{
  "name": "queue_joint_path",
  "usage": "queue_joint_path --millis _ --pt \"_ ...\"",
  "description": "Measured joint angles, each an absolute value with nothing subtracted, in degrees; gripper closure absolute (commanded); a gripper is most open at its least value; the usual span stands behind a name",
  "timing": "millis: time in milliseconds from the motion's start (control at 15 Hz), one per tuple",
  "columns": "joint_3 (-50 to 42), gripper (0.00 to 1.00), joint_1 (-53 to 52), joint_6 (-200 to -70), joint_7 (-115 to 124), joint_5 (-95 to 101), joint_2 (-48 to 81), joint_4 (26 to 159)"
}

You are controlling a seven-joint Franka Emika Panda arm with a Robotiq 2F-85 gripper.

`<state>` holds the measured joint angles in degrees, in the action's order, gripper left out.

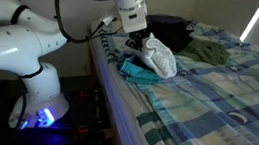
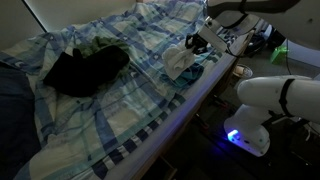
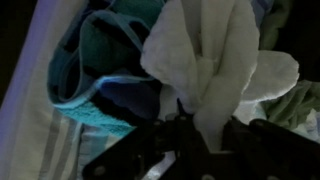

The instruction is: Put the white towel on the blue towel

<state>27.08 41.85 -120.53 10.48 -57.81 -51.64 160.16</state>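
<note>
We see a bed [image 1: 216,104] covered with a blue and white checked blanket. The robot arm reaches over the edge of the bed that is nearest to the robot's base [image 1: 36,106]. A small blue light glows at the bottom of that base.

The gripper [image 1: 139,39] is closed on the white towel [image 1: 160,58]. It pinches the towel at the top, and the rest hangs down in soft folds. In the wrist view the white towel [image 3: 215,70] comes out from between the dark parts of the gripper [image 3: 190,135] and fills much of the picture.

The blue towel [image 1: 138,72] lies crumpled on the bed, close to that same edge. The white towel hangs just beside it and partly over it. We cannot tell if the bottom of the white towel touches the blue one. In the wrist view the blue towel [image 3: 95,60] sits behind the white one, bunched up with a pale rim.

In an exterior view the gripper [image 2: 197,42] holds the white towel [image 2: 180,60] above the blue towel [image 2: 185,76], and the bed [image 2: 120,110] stretches away from them. A pile of dark clothes [image 2: 85,68] lies well apart, nearer the far edge. In an exterior view a green cloth [image 1: 208,53] also lies farther back on the blanket.
</note>
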Motion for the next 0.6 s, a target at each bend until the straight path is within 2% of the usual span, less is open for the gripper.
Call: queue_joint_path --millis 600 --pt "28.5 0.95 45.6 -114.1 10.4 -56.6 -44.0 160.2"
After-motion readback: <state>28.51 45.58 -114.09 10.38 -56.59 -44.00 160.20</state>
